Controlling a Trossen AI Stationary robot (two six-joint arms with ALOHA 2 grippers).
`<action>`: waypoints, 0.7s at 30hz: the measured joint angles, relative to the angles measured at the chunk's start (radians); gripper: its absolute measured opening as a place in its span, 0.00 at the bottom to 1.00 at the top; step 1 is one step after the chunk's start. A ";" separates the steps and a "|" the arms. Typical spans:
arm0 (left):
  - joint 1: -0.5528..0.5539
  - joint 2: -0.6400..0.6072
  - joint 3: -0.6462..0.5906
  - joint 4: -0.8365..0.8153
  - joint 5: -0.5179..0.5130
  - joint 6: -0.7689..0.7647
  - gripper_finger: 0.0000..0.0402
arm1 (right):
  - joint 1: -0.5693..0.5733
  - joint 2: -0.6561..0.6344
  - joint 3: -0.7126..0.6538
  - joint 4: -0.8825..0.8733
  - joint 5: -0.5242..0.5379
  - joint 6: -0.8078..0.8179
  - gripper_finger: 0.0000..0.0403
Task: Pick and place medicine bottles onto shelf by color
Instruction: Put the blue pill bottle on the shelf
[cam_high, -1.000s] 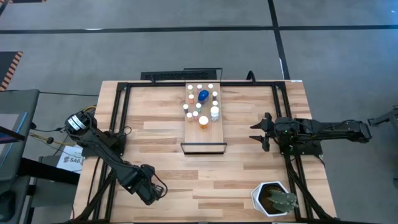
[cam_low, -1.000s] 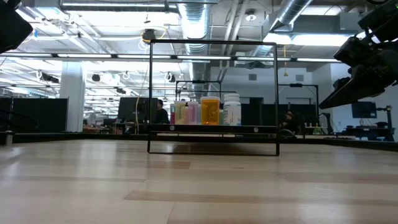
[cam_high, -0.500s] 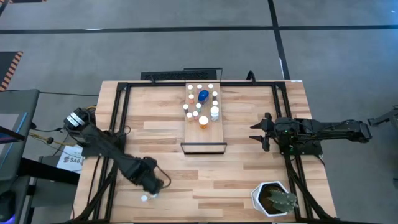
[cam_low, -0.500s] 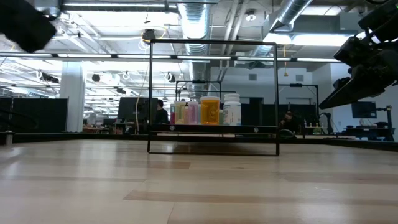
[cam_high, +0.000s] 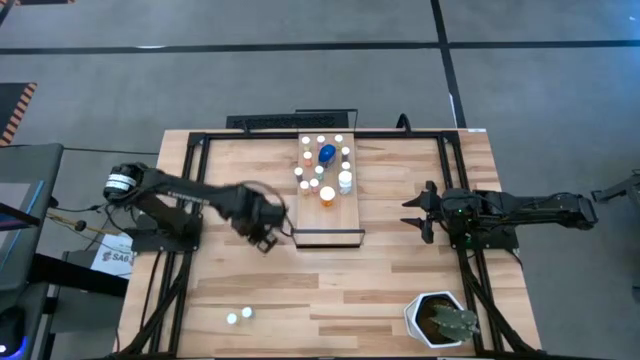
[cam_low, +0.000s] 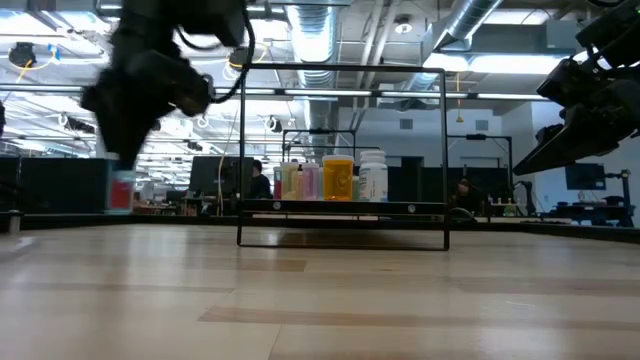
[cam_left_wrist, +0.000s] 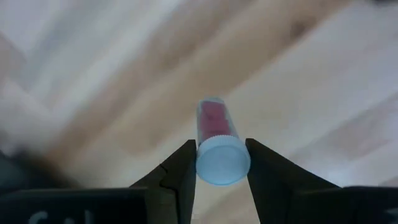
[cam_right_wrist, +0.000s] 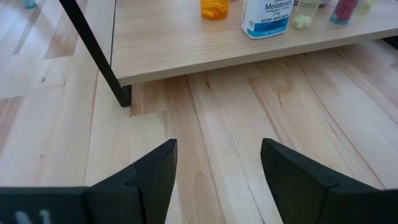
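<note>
High view: the left gripper (cam_high: 268, 233) is travelling just left of the shelf (cam_high: 345, 213) at frame centre, carrying a bottle toward it, while two small bottles (cam_high: 239, 316) are waiting on the table (cam_high: 400, 290) at lower left. The medicine bottles (cam_high: 322, 165) already placed are clustering on the shelf's upper half, the blue one (cam_high: 327, 153) among them. The right gripper (cam_high: 416, 213) is idling at centre right, fingers spread and empty. By my reading the carry step is under way; next the bottle needs lining up with its pink neighbours and setting down upright.

Low view: the left gripper (cam_low: 120, 160) is hanging at upper left with a pink bottle (cam_low: 121, 190) below it; the shelf (cam_low: 345, 208) is standing at centre.

Left wrist view: the fingers (cam_left_wrist: 177, 180) are clamping a pink bottle (cam_left_wrist: 217, 146) by its white cap, at frame centre.

Right wrist view: the open fingers (cam_right_wrist: 155, 174) are facing the shelf (cam_right_wrist: 186, 53) along the upper frame.

A second ago the left arm was low at the table's lower left, over the loose bottles; it has since swung up to the shelf's side, while the right arm has not moved.
</note>
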 joint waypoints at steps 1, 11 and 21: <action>0.039 0.000 0.001 0.004 0.000 0.050 0.27 | 0.000 0.000 0.000 0.000 0.000 0.000 0.63; 0.268 0.000 0.120 -0.010 -0.039 0.296 0.27 | 0.000 0.000 0.000 0.000 0.000 0.000 0.63; 0.320 0.115 0.292 -0.021 -0.087 0.343 0.27 | 0.000 0.000 0.000 0.000 0.000 0.000 0.63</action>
